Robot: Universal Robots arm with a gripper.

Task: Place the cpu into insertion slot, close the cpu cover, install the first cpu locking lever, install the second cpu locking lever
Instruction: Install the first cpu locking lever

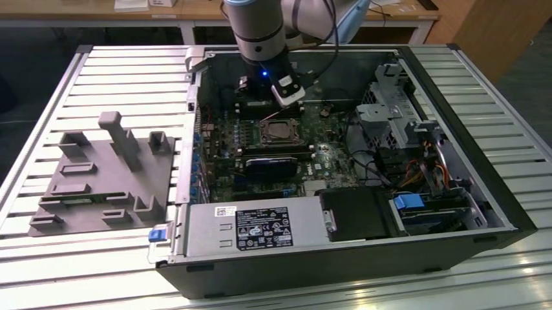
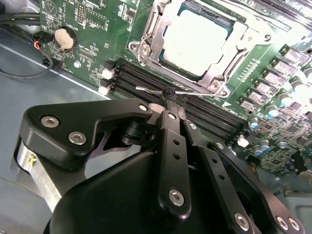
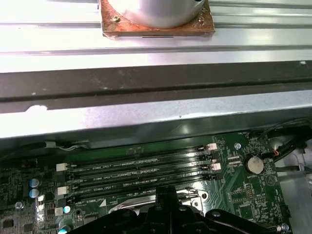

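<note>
Open computer case (image 1: 496, 194) lies on slatted desk (image 1: 129, 77), motherboard (image 1: 324, 155) facing up. Arm (image 1: 258, 39) reaches down into the case, just behind the insertion slot (image 1: 280, 131) in the exterior view. In the second wrist view the cpu (image 2: 195, 41) sits in the slot, pale metal top up. The cpu cover (image 2: 229, 61) lies flat around it, with the chip showing through the window. Pincer (image 2: 169, 95) is closed right down, black fingers (image 2: 170, 141) together. Its tips pinch a thin silver cpu locking lever (image 2: 146, 89), the wire running across the tips on both sides. The lever sits over the long black memory slots (image 2: 214, 114), just beside the socket's near edge and raised off the board. Cannot tell which of the two levers this is. Coin battery (image 2: 65, 38) is on the board, well apart from the tips. The first wrist view looks across the same memory slots to the case wall (image 3: 146, 117). Grey moulded fixture (image 1: 103, 174) sits on the desk to the exterior view's left of the case. Silver power supply (image 1: 250, 226) is at the case's near end.
</note>
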